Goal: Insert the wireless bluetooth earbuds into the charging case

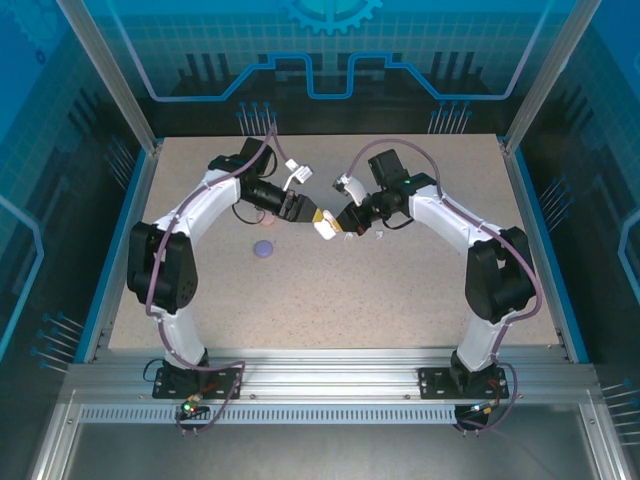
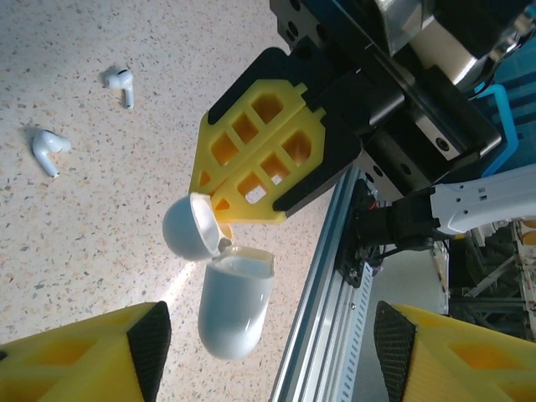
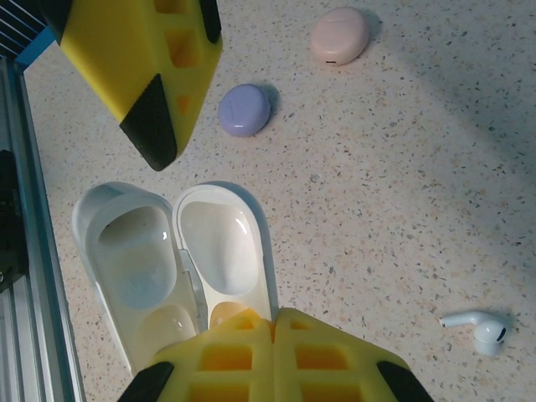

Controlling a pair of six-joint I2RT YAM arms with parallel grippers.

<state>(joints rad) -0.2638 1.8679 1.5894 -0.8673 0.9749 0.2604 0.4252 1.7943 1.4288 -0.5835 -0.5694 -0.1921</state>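
Observation:
A white charging case hangs open, its lid swung back beside the empty body. My right gripper is shut on the lid's edge, and its yellow fingers pinch the lid from above in the left wrist view. My left gripper is open, one finger on each side of the case body and neither touching it. In the top view the two grippers meet over the case at mid-table. Two white earbuds lie on the table; one earbud lies right of my right gripper.
A shut purple case and a shut pinkish case lie on the speckled table to the left of the white case; the purple one sits left of centre. An aluminium rail runs along the table's near edge.

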